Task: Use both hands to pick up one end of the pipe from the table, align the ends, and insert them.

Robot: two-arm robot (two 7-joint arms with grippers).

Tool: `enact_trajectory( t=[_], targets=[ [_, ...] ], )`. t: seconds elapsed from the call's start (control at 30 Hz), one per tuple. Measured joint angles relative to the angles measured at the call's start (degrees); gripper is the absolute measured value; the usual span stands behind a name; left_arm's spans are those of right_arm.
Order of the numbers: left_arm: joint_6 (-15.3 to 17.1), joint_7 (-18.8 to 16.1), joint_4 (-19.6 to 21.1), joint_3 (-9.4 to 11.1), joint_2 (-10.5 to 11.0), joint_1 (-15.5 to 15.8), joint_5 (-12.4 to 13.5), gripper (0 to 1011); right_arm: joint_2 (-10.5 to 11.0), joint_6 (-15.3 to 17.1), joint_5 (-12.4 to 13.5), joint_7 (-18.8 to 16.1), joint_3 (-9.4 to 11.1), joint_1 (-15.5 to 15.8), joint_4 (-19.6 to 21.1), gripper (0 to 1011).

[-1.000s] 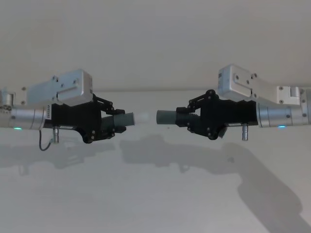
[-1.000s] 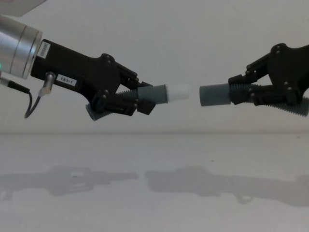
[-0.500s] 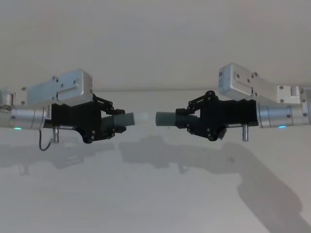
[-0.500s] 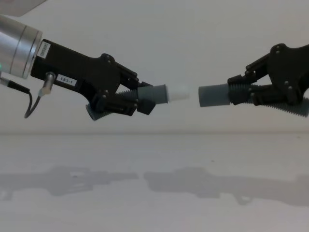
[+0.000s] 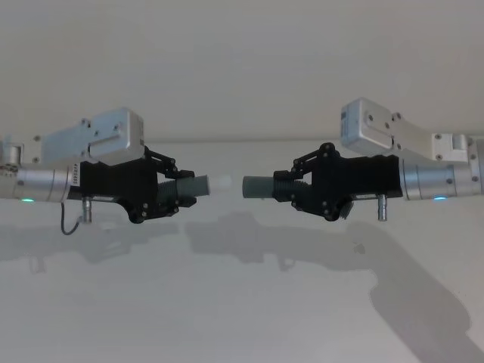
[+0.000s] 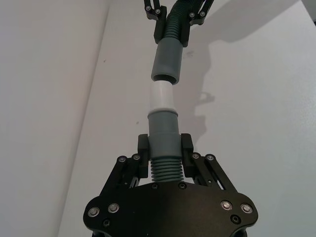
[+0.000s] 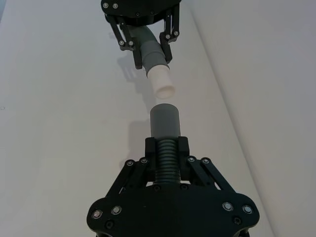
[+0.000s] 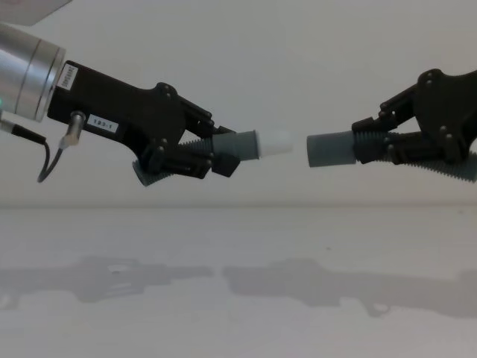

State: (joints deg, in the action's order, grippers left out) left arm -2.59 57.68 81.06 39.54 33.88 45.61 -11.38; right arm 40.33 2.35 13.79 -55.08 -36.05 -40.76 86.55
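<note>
Both grippers hover above the white table (image 8: 238, 313), facing each other. My left gripper (image 8: 220, 155) is shut on a grey pipe piece (image 8: 246, 144) whose white tip (image 8: 277, 142) points right. My right gripper (image 8: 365, 148) is shut on the other grey piece (image 8: 332, 150), its hollow mouth facing left. A small gap separates the two ends at about the same height. In the right wrist view the white tip (image 7: 163, 84) sits just beyond the grey mouth (image 7: 165, 121) and is tilted a little off its axis. In the left wrist view the tip (image 6: 161, 96) lines up closely with the mouth (image 6: 166, 61).
A pale wall (image 5: 242, 68) rises behind the table's far edge. The arms' shadows lie on the table (image 5: 227, 302) beneath the grippers. A thin cable (image 8: 45, 160) hangs under the left wrist.
The right gripper's piece has edged very slightly toward the white tip. The left arm has stayed where it was.
</note>
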Motion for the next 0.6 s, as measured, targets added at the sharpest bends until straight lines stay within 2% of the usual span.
enact_trajectory(
  t=[0.6],
  targets=[
    [0.00,0.00,0.00,0.00,0.00,0.00,0.00,343,0.07,0.15,0.15,-0.09,-0.09,-0.03,0.00,233]
  ],
)
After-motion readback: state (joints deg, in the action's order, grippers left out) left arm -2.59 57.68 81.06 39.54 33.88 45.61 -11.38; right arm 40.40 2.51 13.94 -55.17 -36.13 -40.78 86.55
